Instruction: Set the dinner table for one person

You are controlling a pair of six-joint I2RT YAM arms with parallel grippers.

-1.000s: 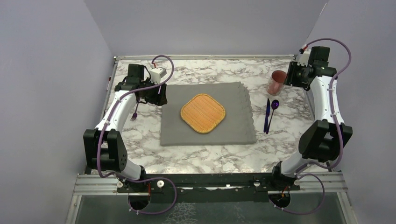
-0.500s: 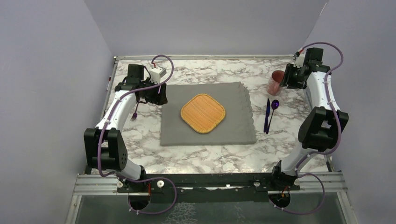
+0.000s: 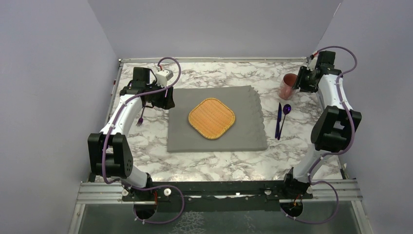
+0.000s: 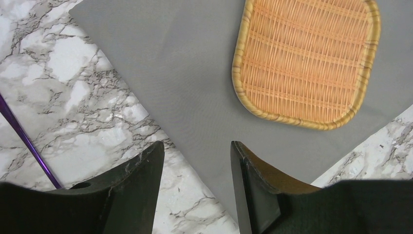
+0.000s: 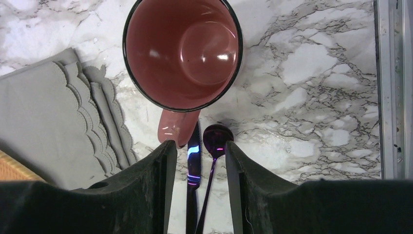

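The marble dinner table carries a grey scalloped placemat with a square woven orange tray on it. A purple fork lies left of the mat. Right of the mat lie a purple knife and spoon. A pink mug stands behind them. My left gripper hovers open over the mat's back left corner, holding nothing. My right gripper hangs open above the mug's handle side. The mug, knife and spoon show past its empty fingers.
Lilac walls close in the table at the back and on both sides. A metal edge rail runs along the right side, close to my right arm. In the left wrist view, the fork's handle lies on marble left of the fingers.
My right arm has drawn in towards the mug, its gripper sinking, and its jaws have narrowed slightly. The left arm has stayed put.
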